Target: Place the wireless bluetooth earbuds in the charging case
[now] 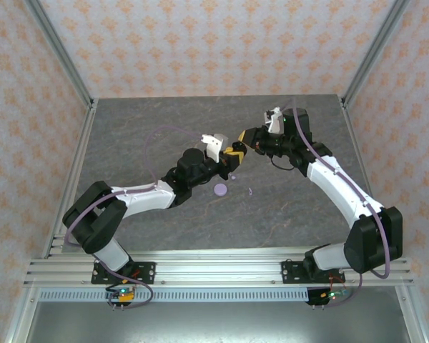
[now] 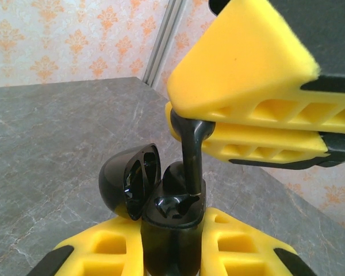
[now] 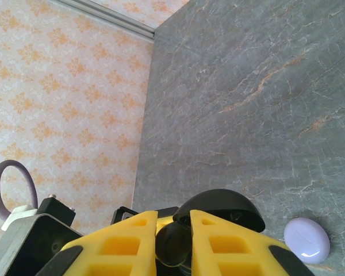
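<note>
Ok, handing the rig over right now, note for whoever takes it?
Left gripper: jaws shut on the black charging case, lid open.
Right gripper: jaws shut on a black earbud, stem reaching into the case.
Round lavender case closed on the table, a lavender earbud beside it, apart.
Done: none clearly seated. Left: seat this earbud, then the others.

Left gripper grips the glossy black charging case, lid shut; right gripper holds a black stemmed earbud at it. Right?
No: lid is open, tipped back: left wrist view. Left gripper on the glossy black charging case, right gripper on the black stemmed earbud: correct.
</note>
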